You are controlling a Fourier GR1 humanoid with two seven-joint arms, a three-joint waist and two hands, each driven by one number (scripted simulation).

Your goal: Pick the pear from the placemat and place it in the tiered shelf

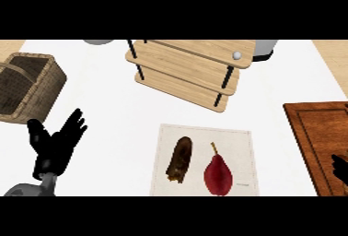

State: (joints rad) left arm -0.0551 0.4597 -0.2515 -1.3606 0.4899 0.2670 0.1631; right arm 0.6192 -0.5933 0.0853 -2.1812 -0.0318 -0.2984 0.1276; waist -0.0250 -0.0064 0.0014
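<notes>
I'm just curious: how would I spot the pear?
Find the pale placemat in front of the wooden tiered shelf. Two things lie on it; the pear is the right one, dark red with a stem, unlike the brown oblong item beside it.

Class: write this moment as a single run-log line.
stage: pear not yet picked | pear: on placemat, untouched | tiered shelf: beyond placemat | left hand: open, left of placemat | right hand: at right edge

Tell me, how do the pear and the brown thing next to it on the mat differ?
The pear is dark red, the brown item dark brown. The pear is teardrop-shaped with a thin stem; the brown item is long, narrow, stemless. Both lie on the placemat, side by side, not touching.
</notes>
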